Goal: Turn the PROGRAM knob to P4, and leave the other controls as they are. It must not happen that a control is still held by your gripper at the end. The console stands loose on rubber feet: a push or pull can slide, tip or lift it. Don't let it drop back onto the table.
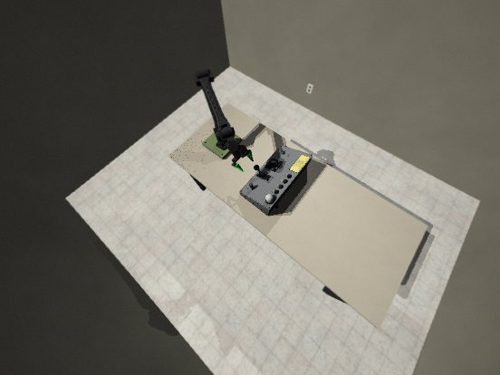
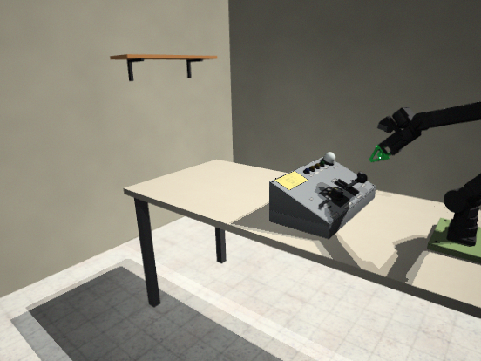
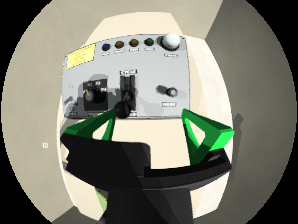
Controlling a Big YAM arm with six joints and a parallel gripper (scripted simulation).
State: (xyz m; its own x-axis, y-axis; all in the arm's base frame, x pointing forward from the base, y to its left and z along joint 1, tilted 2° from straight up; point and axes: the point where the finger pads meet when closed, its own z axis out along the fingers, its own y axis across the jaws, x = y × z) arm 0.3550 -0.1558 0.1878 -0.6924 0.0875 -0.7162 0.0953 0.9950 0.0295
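PROGRAM knob [image 3: 166, 92], probably that small dark one at the wrist view's centre-left, looks stiff; pinch its sides lightly, since the console [image 3: 149, 72] slides. The gripper [image 3: 158, 132] hangs below it, fingers spread, empty.

Matt grey casing on the console [image 2: 301, 208], looking like painted metal, with a yellow paper-like label [image 2: 290, 180] lying flat on its sloped face. A smooth white ball knob [image 2: 329, 156] catches a soft sheen. The table [image 2: 209, 183] shows a pale, matt laminate top on dark matt legs. The gripper [image 3: 160, 133] carries glossy green plastic-looking fingers on a matt black body. Up on the wall, a warm brown wooden shelf [image 2: 163, 57].
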